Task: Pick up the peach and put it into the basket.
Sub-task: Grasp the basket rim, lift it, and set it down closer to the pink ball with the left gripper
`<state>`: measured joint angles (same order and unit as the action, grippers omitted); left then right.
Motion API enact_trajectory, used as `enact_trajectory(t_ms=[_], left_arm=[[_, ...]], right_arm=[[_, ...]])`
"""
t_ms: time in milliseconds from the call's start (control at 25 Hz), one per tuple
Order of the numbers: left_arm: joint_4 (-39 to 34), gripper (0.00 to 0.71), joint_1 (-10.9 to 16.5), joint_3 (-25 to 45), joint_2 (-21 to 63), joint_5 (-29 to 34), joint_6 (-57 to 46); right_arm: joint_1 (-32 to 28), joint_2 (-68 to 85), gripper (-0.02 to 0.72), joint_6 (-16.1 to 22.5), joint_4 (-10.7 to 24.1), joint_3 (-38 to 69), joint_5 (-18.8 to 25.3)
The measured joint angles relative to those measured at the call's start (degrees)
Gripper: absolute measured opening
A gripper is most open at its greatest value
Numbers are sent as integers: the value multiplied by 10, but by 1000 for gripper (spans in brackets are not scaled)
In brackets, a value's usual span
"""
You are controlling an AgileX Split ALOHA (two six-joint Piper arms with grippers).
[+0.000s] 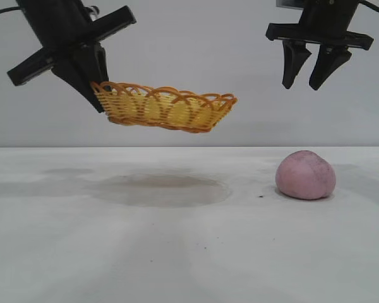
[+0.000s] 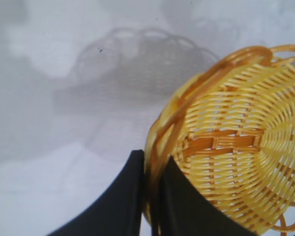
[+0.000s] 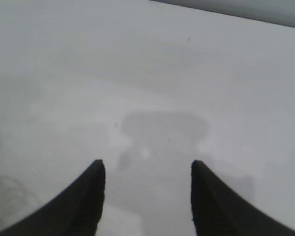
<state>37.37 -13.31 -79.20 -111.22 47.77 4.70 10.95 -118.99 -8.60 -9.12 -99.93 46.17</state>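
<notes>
Not much else going on here tbh. Just a plain white table with a pale grey wall running along its far edge. The tabletop has a soft dark shadow patch left of centre, plus a few tiny dark specks near the middle.
</notes>
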Motion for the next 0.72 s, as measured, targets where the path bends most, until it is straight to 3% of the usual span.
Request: enact_trajectory(t_ms=[160,360,720], left_arm=[[95,0,-23,94,10,-75,57],[233,0,-46,148,10,-162,151],[261,0,-46,150,-27,-191,166]], right_arm=[[0,0,319,0,0,0,0],[0,0,319,0,0,0,0],[0,0,319,0,0,0,0]])
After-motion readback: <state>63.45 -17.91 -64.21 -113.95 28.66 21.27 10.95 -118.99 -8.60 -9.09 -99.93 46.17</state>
